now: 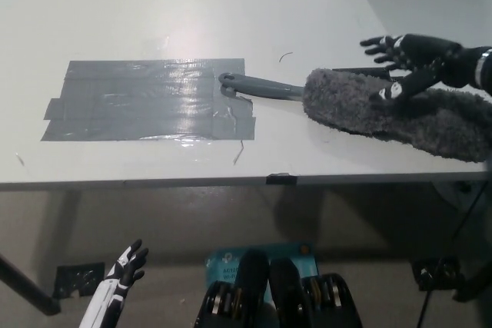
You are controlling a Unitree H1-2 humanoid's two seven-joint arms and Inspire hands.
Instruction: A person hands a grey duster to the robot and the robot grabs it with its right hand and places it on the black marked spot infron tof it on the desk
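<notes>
Duster (384, 110) lies on desk (192, 5), frame right; handle tip on tape patch (146, 100) edge only. R hand (406, 63) released, fingers spread above fluff. Risk: off-mark, head near desk edge, may slip. L hand (123, 270) idle lower left, fingers apart.

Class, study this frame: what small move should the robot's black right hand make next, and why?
Probably lift clear: the black right hand is open above the fluffy grey duster, which already lies on the white desk, handle tip on the dark taped patch. White left hand rests below.
</notes>
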